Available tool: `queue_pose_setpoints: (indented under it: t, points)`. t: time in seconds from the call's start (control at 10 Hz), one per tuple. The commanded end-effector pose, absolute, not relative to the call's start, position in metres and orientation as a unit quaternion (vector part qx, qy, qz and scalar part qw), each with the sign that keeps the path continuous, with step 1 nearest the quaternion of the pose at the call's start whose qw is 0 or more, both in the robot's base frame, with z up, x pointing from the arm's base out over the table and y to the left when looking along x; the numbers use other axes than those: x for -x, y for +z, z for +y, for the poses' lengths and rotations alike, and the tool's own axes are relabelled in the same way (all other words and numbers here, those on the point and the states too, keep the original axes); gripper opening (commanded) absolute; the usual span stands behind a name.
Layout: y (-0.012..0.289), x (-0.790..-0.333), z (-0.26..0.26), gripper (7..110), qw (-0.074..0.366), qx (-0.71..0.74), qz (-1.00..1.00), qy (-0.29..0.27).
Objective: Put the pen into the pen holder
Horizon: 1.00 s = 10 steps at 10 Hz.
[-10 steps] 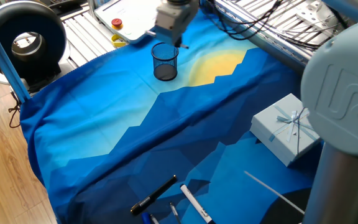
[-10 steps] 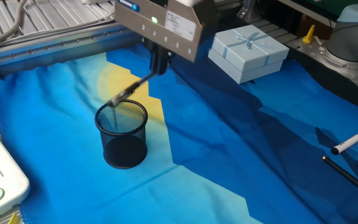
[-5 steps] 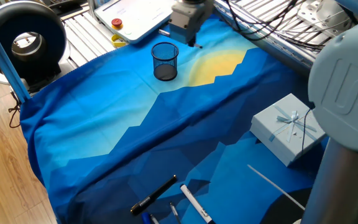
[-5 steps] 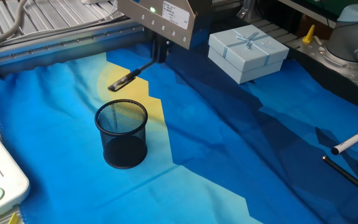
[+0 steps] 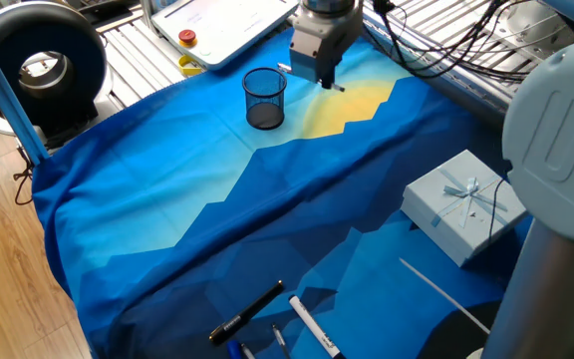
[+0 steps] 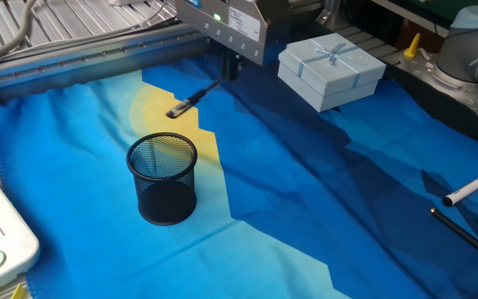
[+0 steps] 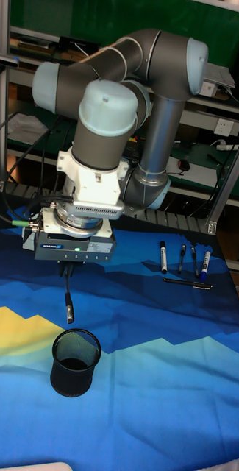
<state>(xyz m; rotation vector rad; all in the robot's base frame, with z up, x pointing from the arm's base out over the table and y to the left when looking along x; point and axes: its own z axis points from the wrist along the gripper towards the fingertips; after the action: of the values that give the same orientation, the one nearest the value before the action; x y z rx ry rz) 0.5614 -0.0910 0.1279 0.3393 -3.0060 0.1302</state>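
Observation:
The pen holder [image 5: 265, 98] [image 6: 163, 179] [image 7: 74, 363] is a black mesh cup standing upright on the blue and yellow cloth. My gripper [image 5: 320, 76] [image 6: 230, 70] [image 7: 66, 272] is shut on the upper end of the pen [image 6: 192, 100] [image 7: 69, 307], which hangs slanted in the air. In the other fixed view the pen's lower tip sits over the yellow patch, beyond the cup and apart from its rim. The tall fixed view shows the tip just above the cup's left rim. Nothing shows inside the cup.
A light blue gift box [image 5: 459, 205] [image 6: 331, 70] sits on the cloth. Several markers and pens [image 5: 250, 313] [image 6: 471, 187] [image 7: 182, 259] lie at the cloth's far end from the cup. A white tray [image 5: 217, 22] and metal rails border the table.
The gripper has carried the pen sideways away from the cup. One second ago the pen's tip was over the cup's rim; now it hangs over the yellow patch beside it.

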Motion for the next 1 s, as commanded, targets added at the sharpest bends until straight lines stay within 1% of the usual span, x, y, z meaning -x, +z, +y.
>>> queue_pose_setpoints:
  t: [0.0, 0.2, 0.4, 0.6, 0.7, 0.9]
  points:
    - [0.118, -0.545, -0.089, 7, 0.098, -0.094, -0.990, 0.049]
    - [0.123, -0.552, -0.088, 7, 0.104, -0.086, -0.989, 0.060]
    - [0.133, -0.564, -0.074, 7, 0.111, -0.080, -0.989, 0.061]
    - [0.138, -0.574, -0.056, 7, 0.113, -0.069, -0.990, 0.051]
    - [0.136, -0.578, -0.049, 7, 0.113, -0.066, -0.990, 0.043]
    - [0.126, -0.584, -0.049, 7, 0.122, -0.058, -0.990, 0.049]
